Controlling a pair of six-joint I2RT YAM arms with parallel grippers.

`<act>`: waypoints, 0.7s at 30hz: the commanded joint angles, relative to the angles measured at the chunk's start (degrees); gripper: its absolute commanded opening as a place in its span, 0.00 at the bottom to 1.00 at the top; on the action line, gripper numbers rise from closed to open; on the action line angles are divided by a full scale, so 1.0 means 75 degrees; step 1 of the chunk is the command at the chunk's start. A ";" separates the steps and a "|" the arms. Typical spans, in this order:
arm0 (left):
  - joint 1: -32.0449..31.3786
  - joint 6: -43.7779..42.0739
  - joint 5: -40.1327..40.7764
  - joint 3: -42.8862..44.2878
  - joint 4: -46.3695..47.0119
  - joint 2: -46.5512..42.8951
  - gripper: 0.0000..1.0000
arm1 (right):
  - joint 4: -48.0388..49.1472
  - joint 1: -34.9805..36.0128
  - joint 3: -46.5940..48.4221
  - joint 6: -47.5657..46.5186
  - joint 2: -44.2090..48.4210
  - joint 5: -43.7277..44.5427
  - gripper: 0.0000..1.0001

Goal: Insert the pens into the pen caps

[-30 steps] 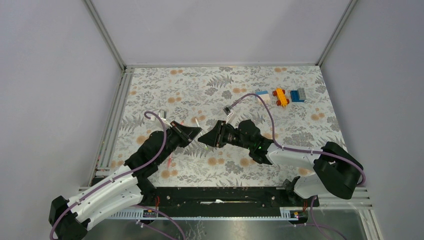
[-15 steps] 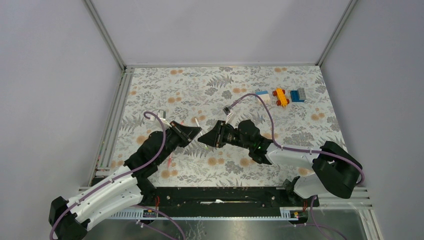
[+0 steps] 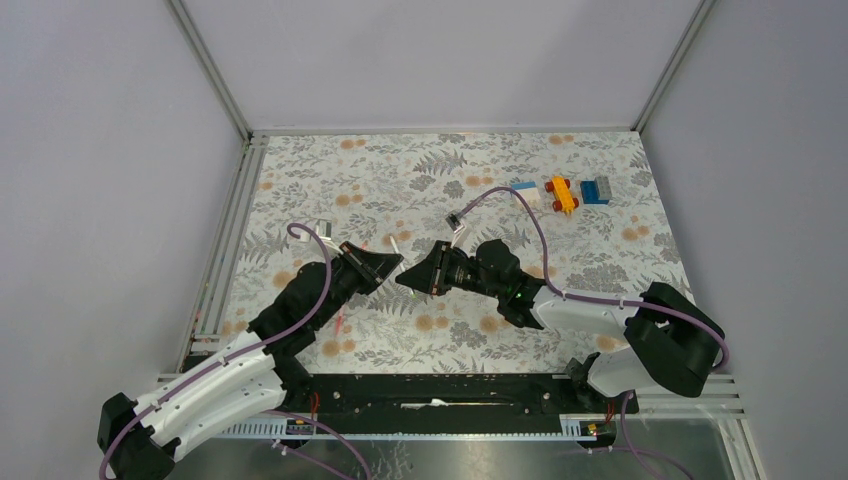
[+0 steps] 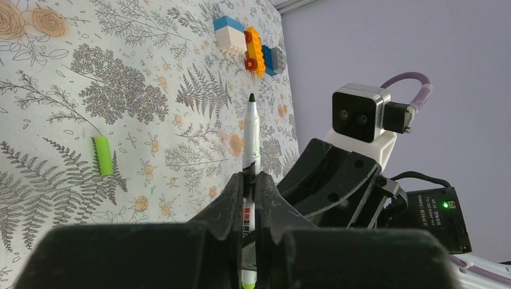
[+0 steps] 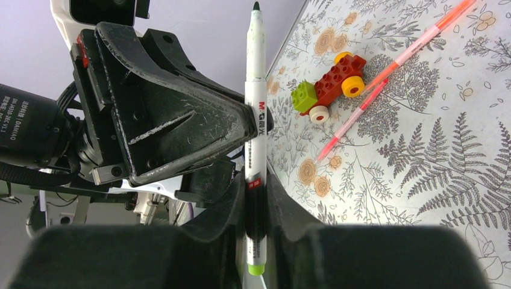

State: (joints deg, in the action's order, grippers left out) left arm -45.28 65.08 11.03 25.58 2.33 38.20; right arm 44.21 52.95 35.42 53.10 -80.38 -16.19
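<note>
Capping has not begun: the bare-tipped white pen (image 4: pixel 250 138) sits mid-frame, clamped by both the left gripper (image 4: pixel 248 178) and the right gripper (image 5: pixel 256 185), while the green cap (image 4: pixel 103 155) at left and two pink pens (image 5: pixel 422 42) at left lie on the table (image 4: pixel 60 90).

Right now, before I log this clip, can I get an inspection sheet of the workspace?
Surface: floral-print tabletop.
Job's things: white pen with a green end, uncapped, held between both arms; bright green cap lying on the print; pink pens lying loose.
Clutter: red-yellow toy block car; blue, white and orange toy blocks far right.
Grippers: left gripper and right gripper, jaws of both closed on the white pen.
Cables: purple cable on each arm.
Surroundings: grey walls, metal frame rails.
</note>
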 commanded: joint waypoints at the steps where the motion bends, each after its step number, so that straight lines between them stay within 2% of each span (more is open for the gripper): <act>1: -0.0010 0.0100 0.0100 -0.0106 0.0351 -0.0100 0.00 | 0.0387 0.0037 0.0227 -0.0086 0.0076 -0.0077 0.05; 4: -0.0011 0.0077 0.0152 -0.0068 0.0146 -0.0101 0.01 | 0.0337 0.0033 0.0201 -0.0124 0.0115 -0.0042 0.00; 5: -0.0010 0.0058 0.0208 -0.0036 0.0032 -0.0102 0.07 | 0.0276 0.0035 0.0169 -0.0147 0.0141 0.0002 0.00; 8: -0.0010 -0.0085 0.0264 0.0002 -0.0192 -0.0145 0.31 | -0.0063 0.0036 0.0078 -0.0265 0.0295 0.0284 0.00; 11: -0.0019 -0.0367 0.0136 -0.0046 -0.0234 -0.0260 0.62 | -0.0629 0.0034 0.0015 -0.0555 0.0531 0.0588 0.00; 13: -0.0010 -0.0524 0.0101 -0.0027 -0.0373 -0.0312 0.76 | -0.1110 0.0030 -0.0041 -0.0790 0.0781 0.0886 0.00; 15: -0.0013 -0.0713 0.0078 -0.0014 -0.0602 -0.0353 0.81 | -0.1691 0.0035 -0.0086 -0.1078 0.1062 0.1270 0.00; 21: -0.0017 -0.1337 -0.0112 0.0113 -0.1047 -0.0099 0.81 | -0.3349 0.0030 -0.0164 -0.1899 0.2062 0.2337 0.00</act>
State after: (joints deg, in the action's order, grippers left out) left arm -45.28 59.79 11.62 25.26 -4.14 36.23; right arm 27.92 52.99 34.24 44.77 -70.02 -6.37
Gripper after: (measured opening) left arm 0.811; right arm 0.200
